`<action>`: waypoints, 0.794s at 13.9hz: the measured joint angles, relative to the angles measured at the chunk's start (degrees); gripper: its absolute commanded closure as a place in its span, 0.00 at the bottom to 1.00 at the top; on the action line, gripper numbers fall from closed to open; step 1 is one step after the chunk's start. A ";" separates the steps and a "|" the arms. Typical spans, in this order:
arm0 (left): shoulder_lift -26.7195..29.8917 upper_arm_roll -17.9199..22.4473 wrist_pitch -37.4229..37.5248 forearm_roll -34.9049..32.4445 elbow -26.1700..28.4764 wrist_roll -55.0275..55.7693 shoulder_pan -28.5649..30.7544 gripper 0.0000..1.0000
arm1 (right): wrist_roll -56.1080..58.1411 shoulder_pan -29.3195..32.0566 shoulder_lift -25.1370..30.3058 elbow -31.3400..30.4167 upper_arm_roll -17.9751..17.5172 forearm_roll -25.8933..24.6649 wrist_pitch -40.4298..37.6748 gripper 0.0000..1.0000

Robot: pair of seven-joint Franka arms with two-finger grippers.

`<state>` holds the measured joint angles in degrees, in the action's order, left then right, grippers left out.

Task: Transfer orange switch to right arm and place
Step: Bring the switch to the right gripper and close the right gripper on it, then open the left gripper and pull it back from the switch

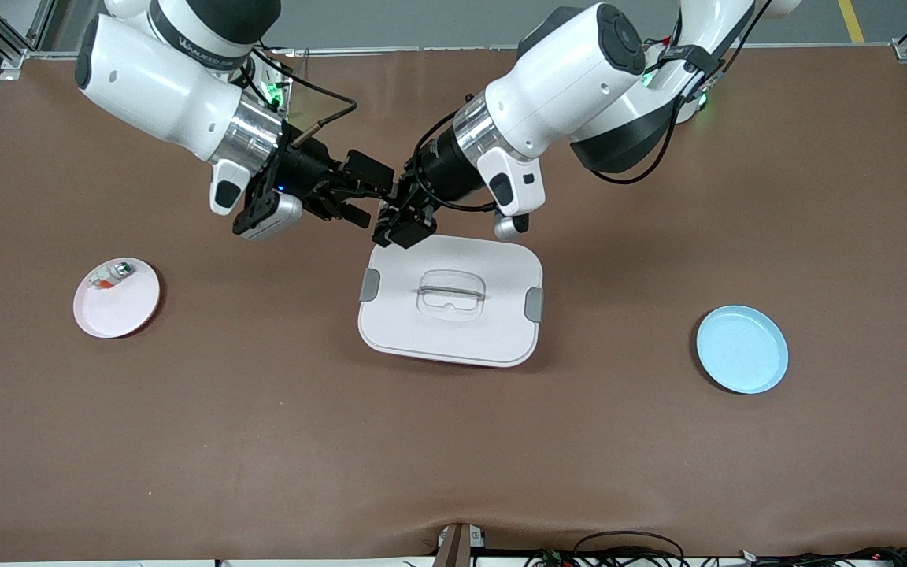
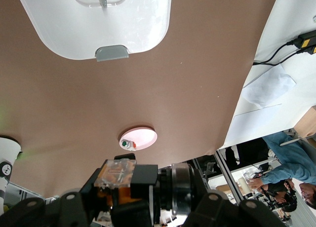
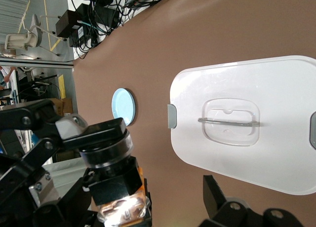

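Observation:
The orange switch, a black block with a clear end and orange marks, is up in the air with my left gripper shut on it. It hangs over the table at the edge of the white box that lies farthest from the front camera. The right wrist view shows the switch close up. My right gripper meets the left one there and is open. One of its fingers stands a gap away from the switch. In the front view the two hands hide the switch.
A white lidded box with grey clips and a clear handle lies mid-table. A pink plate with a whitish clear small part sits toward the right arm's end. A blue plate sits toward the left arm's end.

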<state>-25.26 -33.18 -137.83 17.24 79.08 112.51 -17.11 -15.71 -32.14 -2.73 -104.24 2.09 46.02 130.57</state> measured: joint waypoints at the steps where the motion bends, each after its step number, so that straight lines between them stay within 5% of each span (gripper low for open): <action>1: 0.00 -0.02 0.00 0.00 0.00 0.00 -0.15 0.81 | 0.00 0.00 -0.20 0.36 0.03 0.00 0.07 0.12; 6: -0.07 -0.03 0.02 0.00 0.11 0.00 -0.61 0.81 | 1.64 -0.02 -0.54 1.65 -0.03 0.04 0.00 1.00; 11: -0.11 -0.03 0.05 0.01 0.13 0.02 -0.63 0.76 | 2.94 -0.04 -0.55 1.90 -0.09 0.03 -0.02 1.00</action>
<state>-25.37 -33.21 -137.78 17.25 79.21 112.53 -17.75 -12.77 -32.18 -3.28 -102.34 1.99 46.05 130.55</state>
